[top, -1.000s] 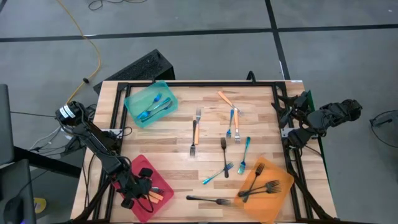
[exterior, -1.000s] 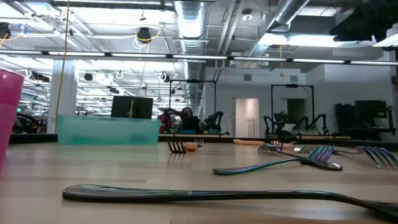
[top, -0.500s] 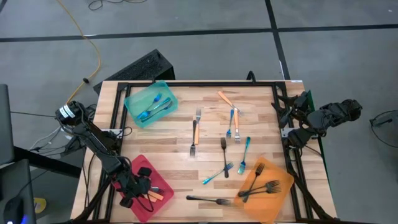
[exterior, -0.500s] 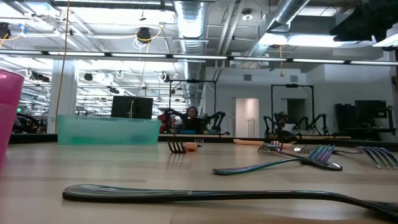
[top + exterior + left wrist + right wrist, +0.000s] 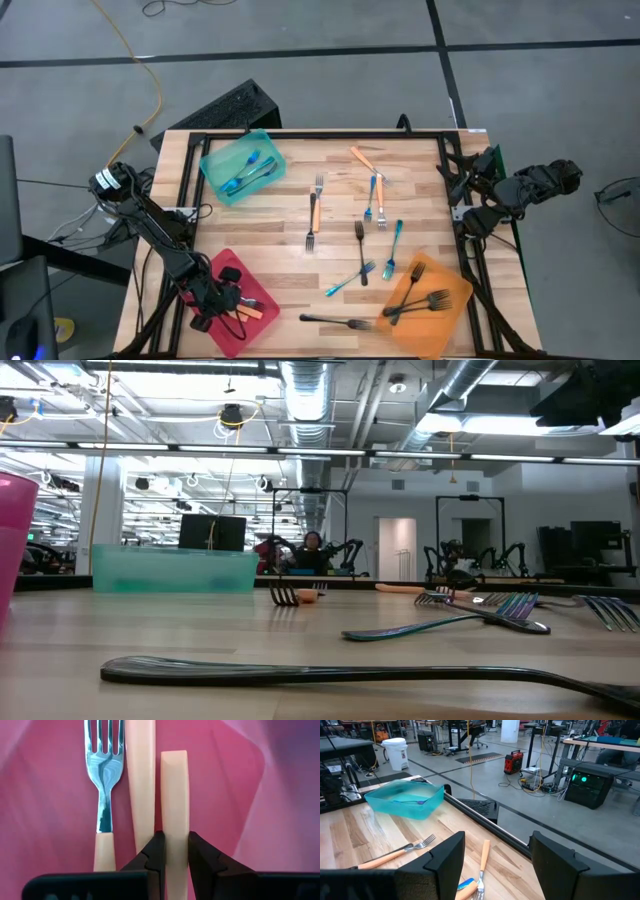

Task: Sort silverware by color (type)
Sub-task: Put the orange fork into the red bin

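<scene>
Left gripper [image 5: 173,851] pinches the pale orange fork handle [image 5: 174,795] inside the red translucent tray [image 5: 50,795]; handle runs straight ahead between the fingers, parallel to two neighbouring forks. Right gripper [image 5: 497,855] spread, parked above the bench's right edge.

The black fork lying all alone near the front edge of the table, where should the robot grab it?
Probably around the middle of the black fork's slim handle, coming straight down from above. It lies flat on the table, apart from the others, with its tines pointing toward the orange tray. The tool should close across the handle's narrow width.
</scene>
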Robot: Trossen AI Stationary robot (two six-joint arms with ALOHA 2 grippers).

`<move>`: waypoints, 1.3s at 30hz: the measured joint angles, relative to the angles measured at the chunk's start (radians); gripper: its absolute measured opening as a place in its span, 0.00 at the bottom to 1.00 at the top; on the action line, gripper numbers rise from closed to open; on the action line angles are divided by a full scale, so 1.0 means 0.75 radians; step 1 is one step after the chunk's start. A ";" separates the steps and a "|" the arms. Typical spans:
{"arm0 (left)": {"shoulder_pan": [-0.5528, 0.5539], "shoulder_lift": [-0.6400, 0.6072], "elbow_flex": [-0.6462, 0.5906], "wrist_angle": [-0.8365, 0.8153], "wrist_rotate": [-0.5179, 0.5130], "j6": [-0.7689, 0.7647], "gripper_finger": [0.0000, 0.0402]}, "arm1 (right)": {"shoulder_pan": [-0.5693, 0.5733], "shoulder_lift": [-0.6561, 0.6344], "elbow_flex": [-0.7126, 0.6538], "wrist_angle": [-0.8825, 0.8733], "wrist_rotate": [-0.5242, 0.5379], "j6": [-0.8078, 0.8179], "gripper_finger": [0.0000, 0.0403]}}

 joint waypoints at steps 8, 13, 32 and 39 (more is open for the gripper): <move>0.012 0.000 0.001 -0.011 -0.016 0.041 0.09 | 0.000 0.000 0.000 0.000 0.000 0.000 0.60; 0.039 -0.001 0.002 -0.039 -0.003 0.066 0.09 | 0.000 0.000 0.000 0.000 0.000 0.000 0.60; 0.045 0.004 0.055 -0.124 -0.153 0.176 0.09 | 0.000 0.000 0.000 0.000 0.000 0.000 0.60; 0.045 0.005 0.055 -0.069 -0.200 0.202 0.09 | 0.000 0.000 0.000 0.000 0.000 0.000 0.60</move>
